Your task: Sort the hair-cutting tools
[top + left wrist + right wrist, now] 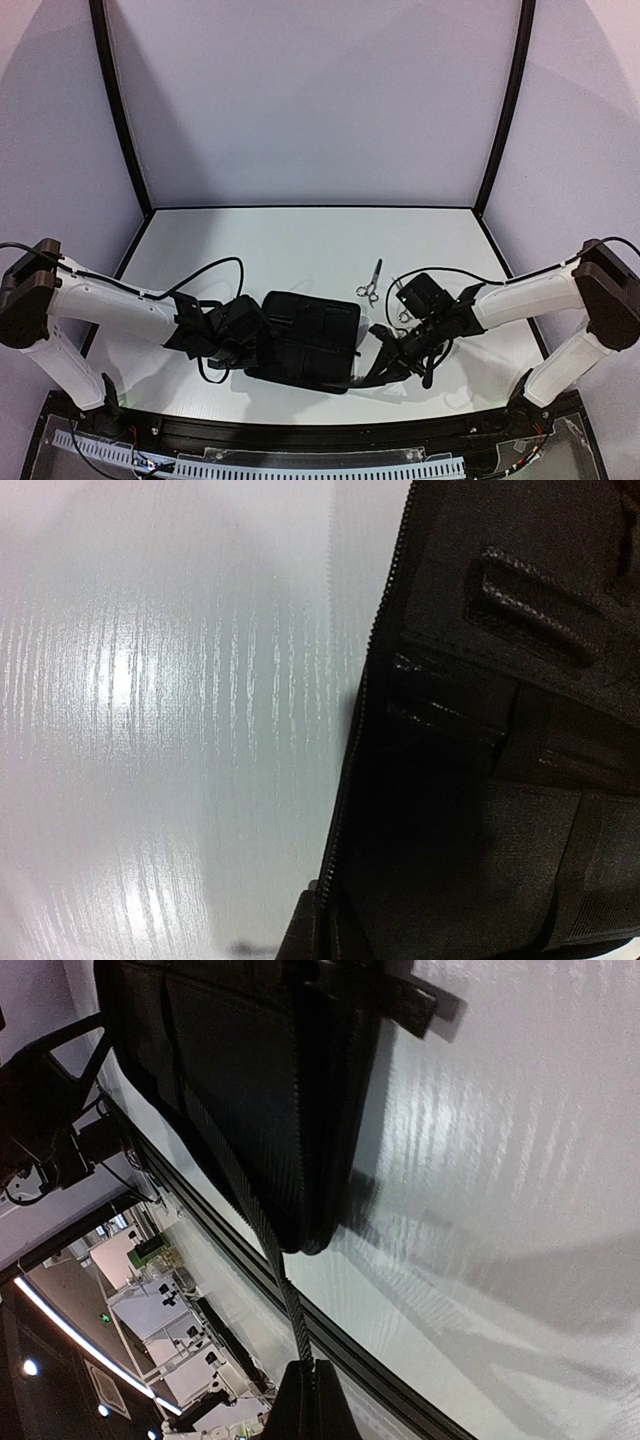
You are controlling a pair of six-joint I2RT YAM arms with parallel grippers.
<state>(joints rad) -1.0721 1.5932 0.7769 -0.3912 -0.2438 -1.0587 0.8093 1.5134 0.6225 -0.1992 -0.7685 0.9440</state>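
Note:
A flat black zip case (310, 330) lies between both arms, and its pockets and loops (520, 610) fill the left wrist view. My left gripper (258, 335) (322, 925) is shut on the zipper edge of the case's left side. My right gripper (372, 362) (316, 1400) is shut on a long thin black comb that reaches over the case. One pair of silver scissors (370, 283) lies on the table behind the case. A second pair (400, 305) shows partly under the right arm's cable.
The white table (300, 245) stretches back to white walls with black corner posts. A black rail (400, 1370) marks the near table edge, close to my right gripper. A short black flat piece (415, 1000) sticks out past the case's right edge.

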